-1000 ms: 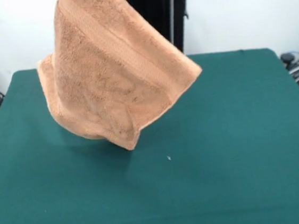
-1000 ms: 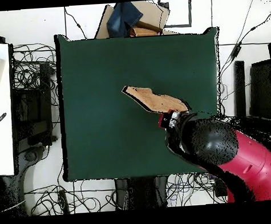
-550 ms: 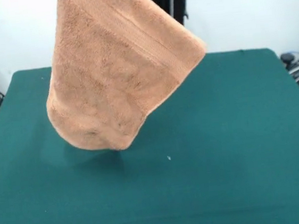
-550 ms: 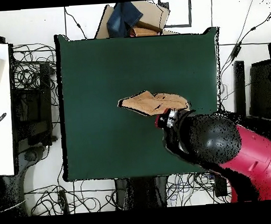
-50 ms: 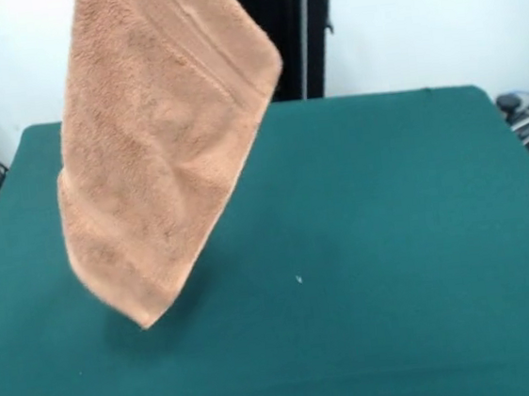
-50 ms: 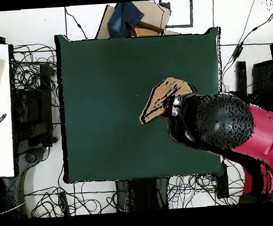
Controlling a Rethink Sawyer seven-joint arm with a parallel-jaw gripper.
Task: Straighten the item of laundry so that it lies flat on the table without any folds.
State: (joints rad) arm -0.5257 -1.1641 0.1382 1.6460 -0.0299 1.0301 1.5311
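Swung sideways since half a second ago, the hand towel [image 5: 155,143] now dangles lengthwise above the green table [image 5: 392,241], low corner near the felt. Gripper closed on the towel, holding it. Lift-and-shake step; next, I judge, lower and drag it flat.

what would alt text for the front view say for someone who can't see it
An orange-tan terry towel hangs in the air above a dark green table, held from somewhere above the top edge. Its lowest corner points down near the tabletop. A black stand rises behind the table against a white wall.
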